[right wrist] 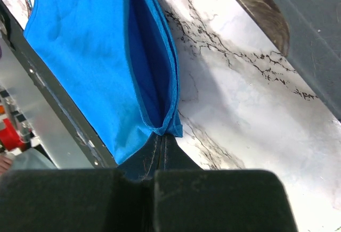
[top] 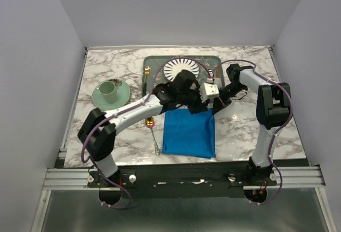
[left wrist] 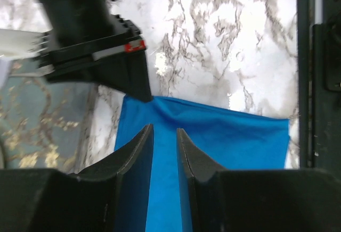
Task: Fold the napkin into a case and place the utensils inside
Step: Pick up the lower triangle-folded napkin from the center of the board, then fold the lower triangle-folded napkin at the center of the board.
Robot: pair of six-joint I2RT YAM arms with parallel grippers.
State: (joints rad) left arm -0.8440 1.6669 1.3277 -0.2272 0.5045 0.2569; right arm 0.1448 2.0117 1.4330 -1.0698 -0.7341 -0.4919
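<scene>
The blue napkin (top: 189, 133) lies folded in layers near the table's front edge, its far edge under both grippers. My right gripper (right wrist: 162, 139) is shut on the napkin's (right wrist: 85, 56) far corner, and the layers gape like a pocket just ahead of its tips. The left gripper (left wrist: 165, 131) hovers over the napkin's (left wrist: 229, 136) far edge, jaws a little apart with nothing between them, only cloth below. In the left wrist view the right gripper's black fingers (left wrist: 136, 80) touch that edge. A spoon (top: 153, 131) with a gold bowl lies left of the napkin.
A patterned tray (top: 210, 61) at the back carries a striped white plate (top: 173, 71) and a gold fork (top: 146, 75). On the left a green cup (top: 108, 89) stands on its saucer (top: 123, 96). The black front rail (left wrist: 306, 72) runs close to the napkin.
</scene>
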